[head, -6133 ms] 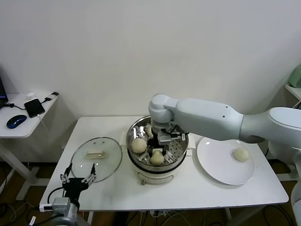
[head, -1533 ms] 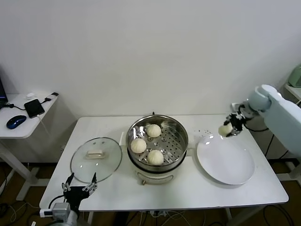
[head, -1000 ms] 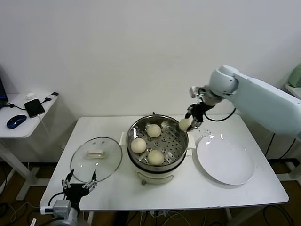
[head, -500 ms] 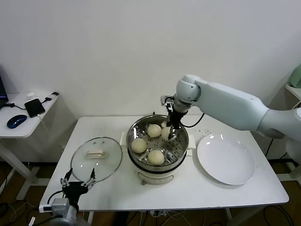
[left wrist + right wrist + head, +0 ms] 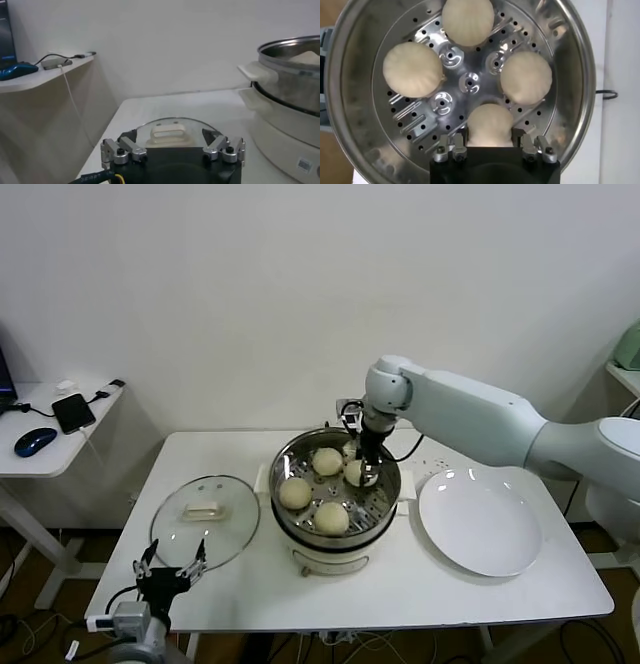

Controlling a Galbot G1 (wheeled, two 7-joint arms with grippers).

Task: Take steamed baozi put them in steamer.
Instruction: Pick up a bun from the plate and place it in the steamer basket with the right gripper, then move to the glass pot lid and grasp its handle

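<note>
The steamer (image 5: 378,502) stands mid-table, a shiny steel pot on a cream base. Three steamed baozi (image 5: 327,461) (image 5: 294,492) (image 5: 331,517) lie free on its perforated tray. My right gripper (image 5: 362,467) reaches down inside the pot at the back right, shut on another baozi (image 5: 354,474). In the right wrist view this bun (image 5: 490,122) sits between the fingers of the right gripper (image 5: 490,136), low over the tray (image 5: 415,122); the other three (image 5: 468,20) (image 5: 413,69) (image 5: 526,77) ring the centre. My left gripper (image 5: 170,568) hangs open by the table's front left edge.
A glass lid (image 5: 205,519) with a cream handle lies left of the steamer, just behind the left gripper (image 5: 172,148). A bare white plate (image 5: 480,524) lies to the right. A side desk (image 5: 55,439) with a phone and mouse stands at far left.
My right arm carried the baozi leftward from the plate's side, over the steamer's right rim, then down into the pot. The left arm stayed put.
</note>
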